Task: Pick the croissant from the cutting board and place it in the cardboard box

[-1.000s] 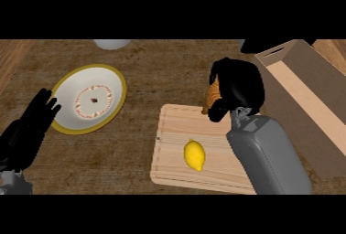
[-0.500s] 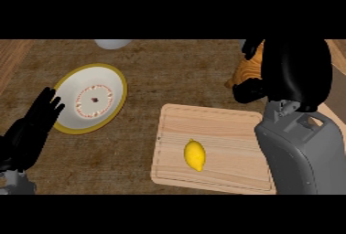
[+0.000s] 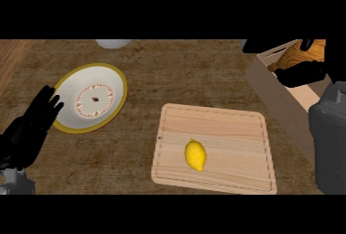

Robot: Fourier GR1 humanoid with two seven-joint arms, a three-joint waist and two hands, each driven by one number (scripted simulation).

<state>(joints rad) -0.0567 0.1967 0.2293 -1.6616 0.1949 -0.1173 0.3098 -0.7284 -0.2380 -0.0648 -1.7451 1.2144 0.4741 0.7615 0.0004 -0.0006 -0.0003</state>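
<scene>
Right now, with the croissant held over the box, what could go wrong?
The croissant sits near the box wall by the rim, so a release here might land it on the edge. The right hand hides most of the opening, so alignment is hard to judge. The lemon on the cutting board seems safe.

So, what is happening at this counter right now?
The robot's right hand is curled around a golden-brown croissant and holds it over the open tan cardboard box at the right edge of the counter. On the square light wooden cutting board only a yellow lemon lies. The left hand rests open at the left edge, beside a round white plate with a yellow rim. The croissant is not yet released.
</scene>
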